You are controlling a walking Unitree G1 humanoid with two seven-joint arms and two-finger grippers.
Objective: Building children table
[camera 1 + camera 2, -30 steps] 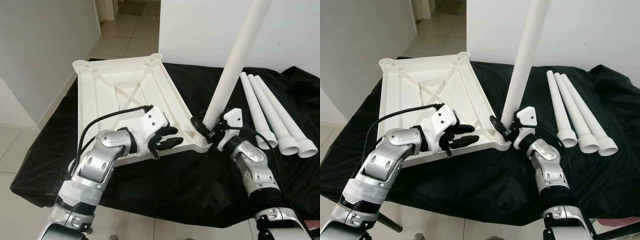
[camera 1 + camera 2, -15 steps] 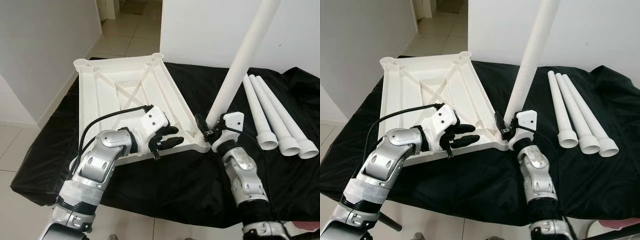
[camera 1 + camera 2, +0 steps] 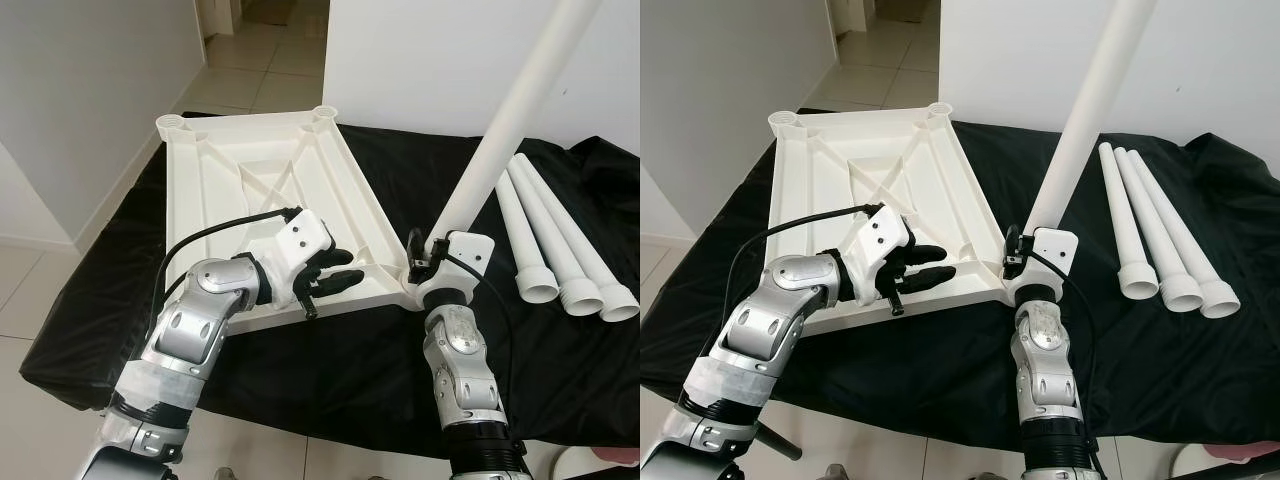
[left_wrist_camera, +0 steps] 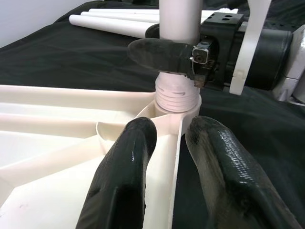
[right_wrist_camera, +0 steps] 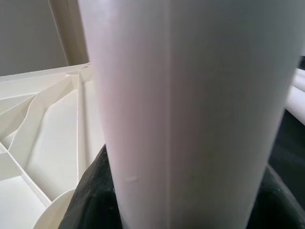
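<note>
Here a smooth white tubular leg (image 3: 505,110) is clamped near its ribbed foot by the right gripper (image 3: 428,262) at the corner socket of the ribbed tabletop (image 3: 262,180), whose near rim is straddled by the parted left gripper (image 3: 338,280).

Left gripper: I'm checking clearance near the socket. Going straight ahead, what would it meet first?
Probably the leg at its threaded base in the tabletop corner socket, where the right gripper holds it; the left gripper straddles the rim.
</note>
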